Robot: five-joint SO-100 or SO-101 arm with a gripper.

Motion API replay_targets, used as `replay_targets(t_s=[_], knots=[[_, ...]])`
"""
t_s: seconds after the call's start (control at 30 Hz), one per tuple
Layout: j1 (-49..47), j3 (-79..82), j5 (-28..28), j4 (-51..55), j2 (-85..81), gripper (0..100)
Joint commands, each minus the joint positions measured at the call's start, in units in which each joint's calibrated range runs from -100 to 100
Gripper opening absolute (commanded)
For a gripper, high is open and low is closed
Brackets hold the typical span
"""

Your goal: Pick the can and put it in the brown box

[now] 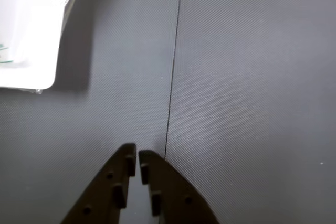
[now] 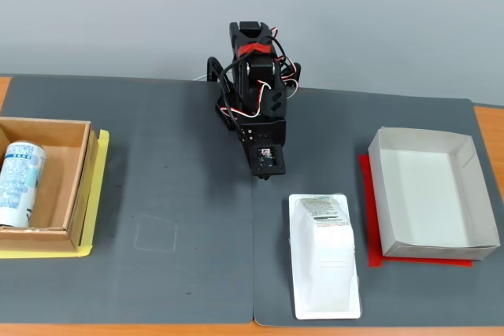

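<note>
My fingers (image 1: 137, 155) are closed on nothing, tips nearly touching, hanging over the bare grey mat (image 1: 252, 77) beside its seam at the middle of the bench. In the fixed view the can (image 2: 19, 182) lies on its side inside the brown box (image 2: 77, 186) at the far left edge, well apart from my arm (image 2: 256, 108). The white tray pack (image 2: 323, 257) lies just near-right of me, and the white box (image 2: 429, 194) sits farther right on a red sheet (image 2: 370, 218); nothing crowds my fingers.
</note>
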Motion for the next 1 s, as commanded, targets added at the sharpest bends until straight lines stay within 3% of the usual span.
replay_targets(t_s=[0.0, 0.97], knots=[[1.2, -2.9, -0.1, 0.1, -0.6, 1], [2.9, -2.9, -0.1, 0.2, -0.6, 1]])
